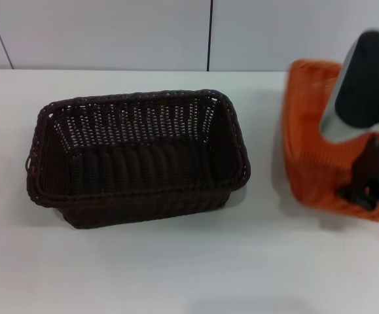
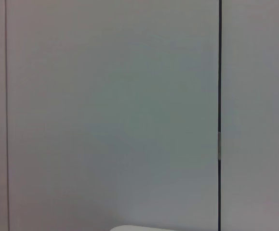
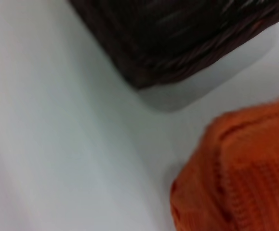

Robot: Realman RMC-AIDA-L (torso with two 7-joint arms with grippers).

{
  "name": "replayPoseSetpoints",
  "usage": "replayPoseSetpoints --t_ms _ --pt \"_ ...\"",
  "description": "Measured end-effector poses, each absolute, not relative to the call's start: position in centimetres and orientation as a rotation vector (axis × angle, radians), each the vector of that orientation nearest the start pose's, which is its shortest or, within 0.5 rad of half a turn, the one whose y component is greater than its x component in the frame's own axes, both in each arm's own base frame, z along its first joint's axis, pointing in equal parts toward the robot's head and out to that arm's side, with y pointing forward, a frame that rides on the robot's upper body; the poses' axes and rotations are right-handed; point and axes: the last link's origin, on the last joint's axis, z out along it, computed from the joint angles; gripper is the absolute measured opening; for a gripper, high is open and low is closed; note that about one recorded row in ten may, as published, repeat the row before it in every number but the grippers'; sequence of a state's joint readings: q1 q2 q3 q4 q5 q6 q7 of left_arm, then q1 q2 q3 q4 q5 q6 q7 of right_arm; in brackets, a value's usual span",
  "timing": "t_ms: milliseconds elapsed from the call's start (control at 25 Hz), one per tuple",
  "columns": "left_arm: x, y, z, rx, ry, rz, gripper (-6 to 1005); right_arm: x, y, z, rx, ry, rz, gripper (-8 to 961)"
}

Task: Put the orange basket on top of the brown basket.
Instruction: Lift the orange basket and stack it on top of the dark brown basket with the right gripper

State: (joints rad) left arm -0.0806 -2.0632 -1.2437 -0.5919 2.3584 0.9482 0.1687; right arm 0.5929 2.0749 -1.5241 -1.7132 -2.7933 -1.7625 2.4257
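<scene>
Baskets apart on white worktop (image 1: 176, 268): brown basket (image 1: 137, 157) upright, opening up, mid-worktop. Orange basket (image 1: 313, 140) to the right of the brown basket, not touching it, looks tilted. Right gripper (image 1: 366, 193) down at the orange basket's near rim, farthest from the brown basket; fingers dark and blurred, clenched on the rim. Left gripper out of sight; its wrist camera faces a wall panel (image 2: 110, 110).

A pale wall panel (image 2: 110, 110) fills the left wrist view. A dark vertical seam (image 2: 219, 96) runs beside it, and a white rounded edge (image 2: 144, 228) sits below the panel.
</scene>
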Motion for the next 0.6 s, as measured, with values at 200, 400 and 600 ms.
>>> replayPoseSetpoints --t_ms 200,400,600 --pt "-38.1 27.9 2.9 -1.244 -0.670 -0.476 827 10.9 33.6 4.9 -2.462 0.254 -0.729 141" --pt "-38.3 27.7 2.9 -1.244 -0.674 -0.468 827 8.2 33.7 5.4 -2.415 0.076 -0.689 141" --pt "-38.4 27.6 2.7 -1.244 -0.678 -0.467 827 6.4 32.8 3.9 -2.418 -0.395 -0.756 142"
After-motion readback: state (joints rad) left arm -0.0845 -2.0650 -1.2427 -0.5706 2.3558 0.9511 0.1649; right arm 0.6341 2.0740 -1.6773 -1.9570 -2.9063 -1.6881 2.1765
